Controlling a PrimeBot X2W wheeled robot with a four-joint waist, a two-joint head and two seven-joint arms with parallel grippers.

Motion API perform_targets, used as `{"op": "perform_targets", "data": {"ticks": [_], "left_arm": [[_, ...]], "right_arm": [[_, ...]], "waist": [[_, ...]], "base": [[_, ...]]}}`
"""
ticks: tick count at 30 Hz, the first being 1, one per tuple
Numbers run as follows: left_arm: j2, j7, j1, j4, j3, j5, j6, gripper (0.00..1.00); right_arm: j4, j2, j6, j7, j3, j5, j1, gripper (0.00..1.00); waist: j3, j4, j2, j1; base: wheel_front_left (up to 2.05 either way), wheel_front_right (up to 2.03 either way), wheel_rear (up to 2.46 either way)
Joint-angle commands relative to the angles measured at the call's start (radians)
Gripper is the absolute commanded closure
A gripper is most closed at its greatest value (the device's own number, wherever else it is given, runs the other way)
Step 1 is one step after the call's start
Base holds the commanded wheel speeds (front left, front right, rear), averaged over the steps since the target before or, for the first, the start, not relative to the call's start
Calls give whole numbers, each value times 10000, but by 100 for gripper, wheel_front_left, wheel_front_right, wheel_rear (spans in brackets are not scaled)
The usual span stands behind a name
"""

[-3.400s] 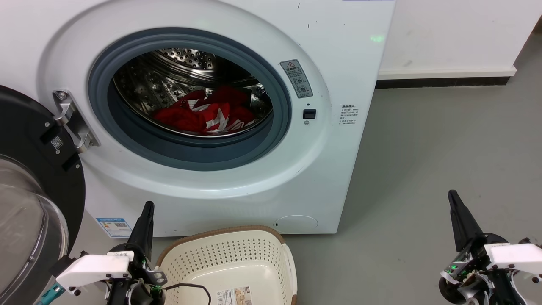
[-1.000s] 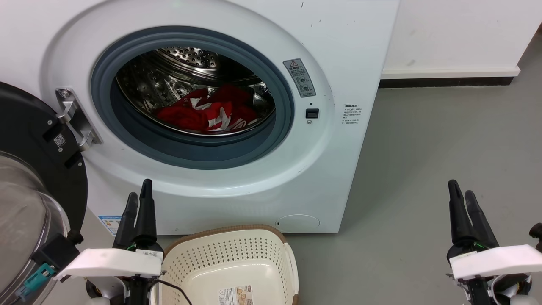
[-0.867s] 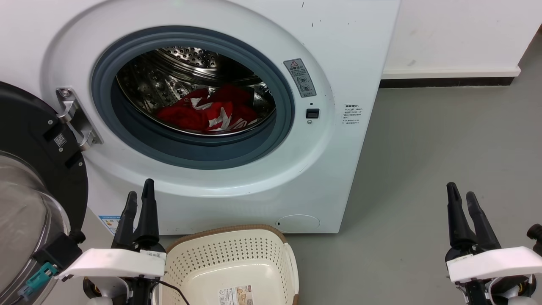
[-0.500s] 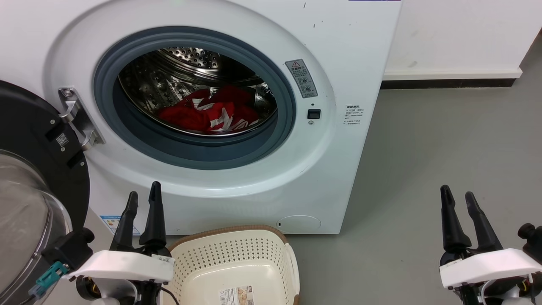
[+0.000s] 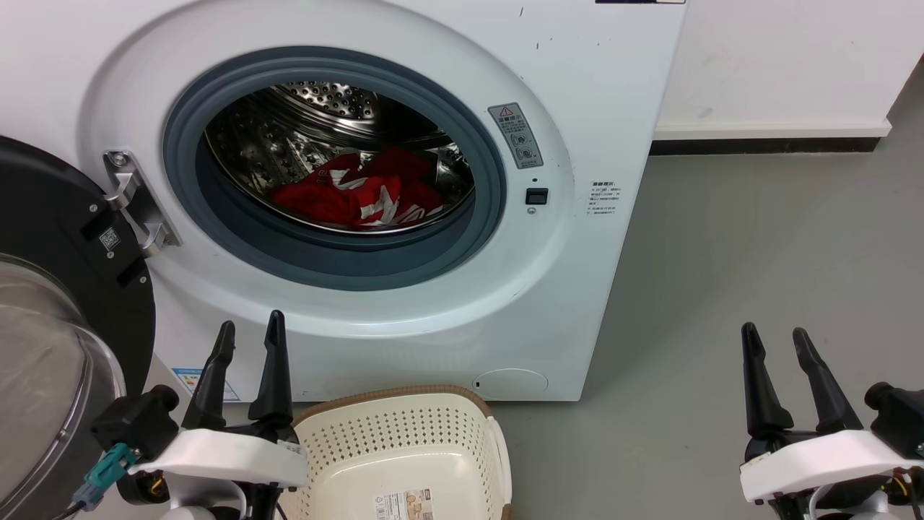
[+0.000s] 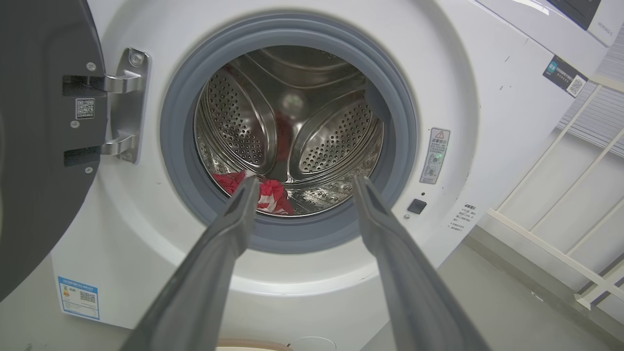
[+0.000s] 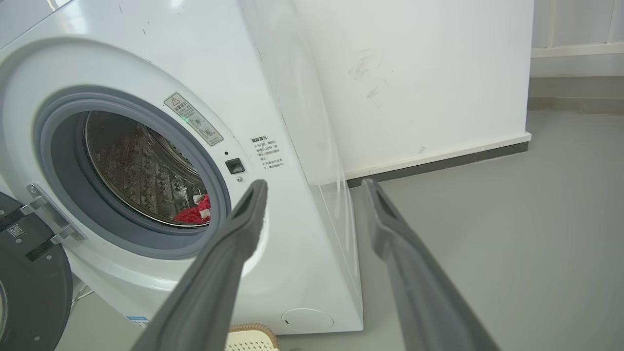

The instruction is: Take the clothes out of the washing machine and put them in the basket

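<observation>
Washer (image 5: 577, 94): white front-loader, dark glass door (image 5: 50, 289) swung open to the left, grey porthole seal. Clothes (image 5: 361, 195): red with white trim, bunched low in the steel drum. Basket (image 5: 404, 455): cream, perforated, brown rim, empty, on the floor just in front of the washer.

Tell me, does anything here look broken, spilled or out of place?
Nothing much. The washer has its door swung open, the clothes lie heaped in the drum, and the basket stands upright before it. A few small dark scuffs mark the washer's upper front. The floor shows no spill.
</observation>
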Motion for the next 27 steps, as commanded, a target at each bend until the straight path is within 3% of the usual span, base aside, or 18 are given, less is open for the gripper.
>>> {"op": "perform_targets", "data": {"ticks": [1,27], "left_arm": [[67,-99,18,-120,-40,325,-18,0],[137,-651,70,-280,-206,2827,114,0]], "right_arm": [[-160,-28,0,-57,29,-339,38,0],[-248,-25,-1,-139,33,-2549,179,0]], "waist": [[5,-4,-1,-1],[80,27,-1,-1]], "base": [[0,0,0],[0,0,0]]}}
